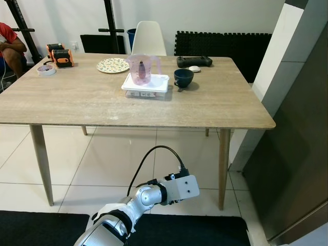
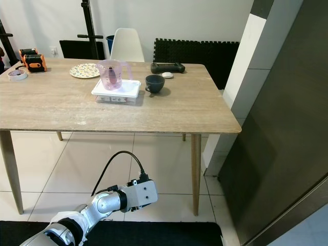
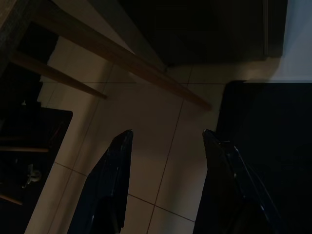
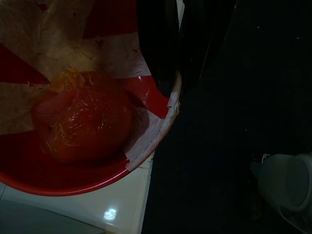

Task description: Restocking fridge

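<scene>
My right hand [image 4: 176, 83] is pinched narrow on the rim of a red bowl [image 4: 73, 183], one finger inside the rim and one outside. In the bowl lies a red tomato [image 4: 83, 124] wrapped in clear film, on pale paper lining. Below the bowl I see white floor tile beside a black mat.

My left hand [image 3: 165, 141] hangs low under the counter, its two fingers [image 3: 114, 165] spread wide with nothing between them, pointing at the tiled floor [image 3: 161, 126] near a counter leg. From my head I see that arm [image 1: 154, 195] stretched forward below the counter edge, a black cable looping over its wrist.

On the wooden counter [image 1: 92, 102] stands a clear pink measuring jug [image 1: 141, 69] on top of a white lidded container [image 1: 146, 84]. Just beside it is a dark blue cup [image 1: 183, 78]; behind that, a black controller [image 1: 194, 61]. A patterned plate [image 1: 113, 65] sits further left. A white chair [image 1: 148, 38] stands behind the counter. The dark fridge [image 2: 277, 133] is at my right, its door closed.
</scene>
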You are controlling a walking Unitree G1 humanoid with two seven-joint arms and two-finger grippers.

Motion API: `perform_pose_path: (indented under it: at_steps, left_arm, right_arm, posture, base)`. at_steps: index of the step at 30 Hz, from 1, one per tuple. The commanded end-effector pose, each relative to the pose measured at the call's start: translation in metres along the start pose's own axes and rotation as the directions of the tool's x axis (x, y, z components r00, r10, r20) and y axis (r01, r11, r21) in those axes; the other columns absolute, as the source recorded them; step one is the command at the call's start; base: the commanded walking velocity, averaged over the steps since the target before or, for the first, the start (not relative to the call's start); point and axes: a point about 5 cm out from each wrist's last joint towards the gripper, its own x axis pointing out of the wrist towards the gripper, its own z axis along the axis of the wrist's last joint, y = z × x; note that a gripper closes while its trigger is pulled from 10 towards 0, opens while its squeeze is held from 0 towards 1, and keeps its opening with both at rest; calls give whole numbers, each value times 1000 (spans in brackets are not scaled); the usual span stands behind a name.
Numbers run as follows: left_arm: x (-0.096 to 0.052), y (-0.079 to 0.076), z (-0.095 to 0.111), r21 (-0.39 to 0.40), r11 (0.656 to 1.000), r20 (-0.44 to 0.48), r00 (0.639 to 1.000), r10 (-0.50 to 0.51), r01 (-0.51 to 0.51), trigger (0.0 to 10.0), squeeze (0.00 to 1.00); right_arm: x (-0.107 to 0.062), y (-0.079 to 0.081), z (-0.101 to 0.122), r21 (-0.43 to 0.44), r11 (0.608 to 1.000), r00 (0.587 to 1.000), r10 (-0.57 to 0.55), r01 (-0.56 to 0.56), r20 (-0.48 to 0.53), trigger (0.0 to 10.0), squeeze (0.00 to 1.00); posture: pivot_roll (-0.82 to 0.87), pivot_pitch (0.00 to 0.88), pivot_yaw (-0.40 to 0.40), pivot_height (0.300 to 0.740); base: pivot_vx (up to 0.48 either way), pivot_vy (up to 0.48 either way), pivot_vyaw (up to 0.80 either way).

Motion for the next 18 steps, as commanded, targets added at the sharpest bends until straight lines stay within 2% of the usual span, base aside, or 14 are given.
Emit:
perform_pose_path:
  at_steps: [1, 10, 18]
  left_arm:
    - [3, 2, 4, -10, 1000, 16, 1000, 6, -6, 10000, 0]
    - [0, 1, 1, -13, 1000, 15, 1000, 2, -2, 10000, 0]
    - [0, 1, 2, -11, 1000, 17, 1000, -3, 3, 10000, 0]
  right_arm:
    - [0, -4, 4, 1, 1000, 1000, -14, 14, 13, 10000, 0]
    - [1, 3, 2, 14, 1000, 1000, -4, 4, 13, 10000, 0]
    - [0, 2, -6, 18, 1000, 1000, -6, 6, -5, 10000, 0]
  posture:
    - [-89, 2, -41, 740]
    - [-94, 0, -10, 740]
    - [-93, 0, -22, 740]
  base:
    - [0, 0, 0]
    - [0, 0, 0]
    - [0, 0, 0]
